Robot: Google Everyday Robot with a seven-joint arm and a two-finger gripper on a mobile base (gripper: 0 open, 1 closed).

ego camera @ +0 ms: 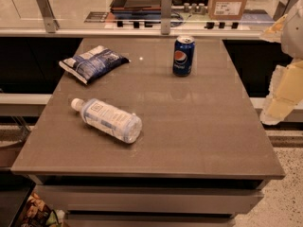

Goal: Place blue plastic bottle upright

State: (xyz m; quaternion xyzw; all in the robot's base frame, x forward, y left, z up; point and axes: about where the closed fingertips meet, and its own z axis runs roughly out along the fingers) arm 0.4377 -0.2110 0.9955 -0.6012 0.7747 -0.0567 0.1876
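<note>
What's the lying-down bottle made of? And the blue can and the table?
The bottle looks like clear, pale-blue plastic: see-through, with a white cap. The can seems shiny metal, probably aluminium, with a silvery rim. The table looks like smooth grey stone or laminate; it faintly mirrors the can. The robot's hand is at the right edge, beside the table.

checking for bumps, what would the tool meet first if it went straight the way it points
Tool at right edge seems aimed downward at the table: probably the right side of its top first; depth unclear.
</note>
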